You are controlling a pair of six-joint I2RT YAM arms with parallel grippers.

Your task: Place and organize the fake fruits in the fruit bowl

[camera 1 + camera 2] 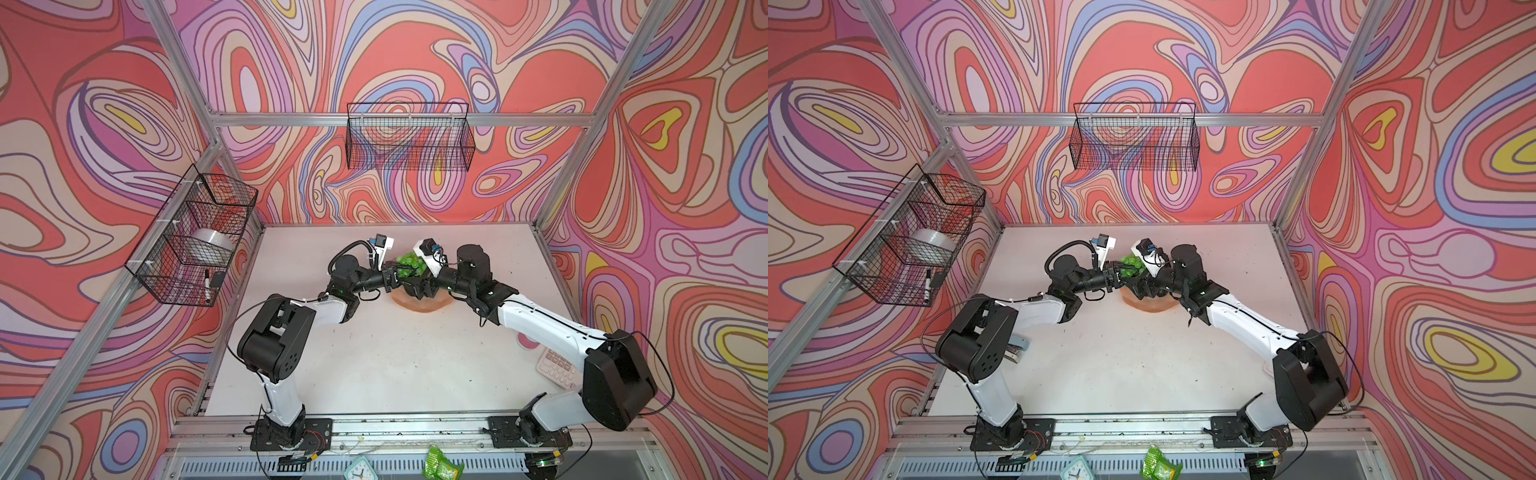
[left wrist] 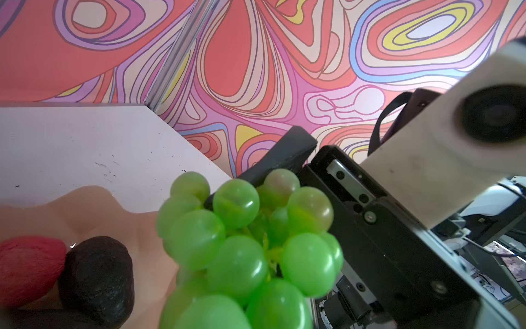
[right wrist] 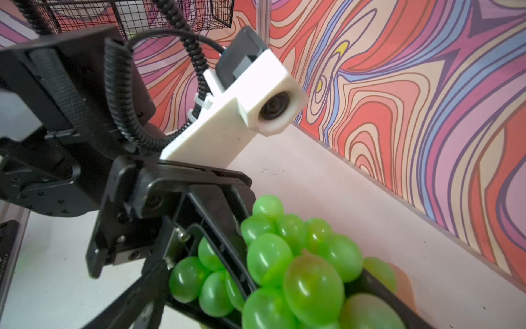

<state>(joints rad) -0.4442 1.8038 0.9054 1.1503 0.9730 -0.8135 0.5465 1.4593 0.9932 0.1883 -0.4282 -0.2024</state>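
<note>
The bunch of green grapes (image 1: 409,266) (image 1: 1131,264) hangs over the peach-pink fruit bowl (image 1: 419,306) (image 1: 1152,306) between my two grippers. My left gripper (image 1: 395,277) (image 3: 216,290) reaches in from the left, shut on the stem of the bunch. My right gripper (image 1: 420,284) comes from the right with its jaws open around the bunch; one of its fingers (image 2: 284,153) shows behind the grapes (image 2: 242,242). In the bowl (image 2: 94,205) lie a dark bumpy avocado (image 2: 99,276) and a red-pink fruit (image 2: 28,265). My left fingers are hidden in the left wrist view.
A pink-and-white disc (image 1: 527,343) and a calculator (image 1: 557,368) lie at the right under my right arm. A green snack packet (image 1: 442,463) and a small clock (image 1: 360,467) sit past the front rail. Wire baskets (image 1: 409,137) (image 1: 195,237) hang on the walls.
</note>
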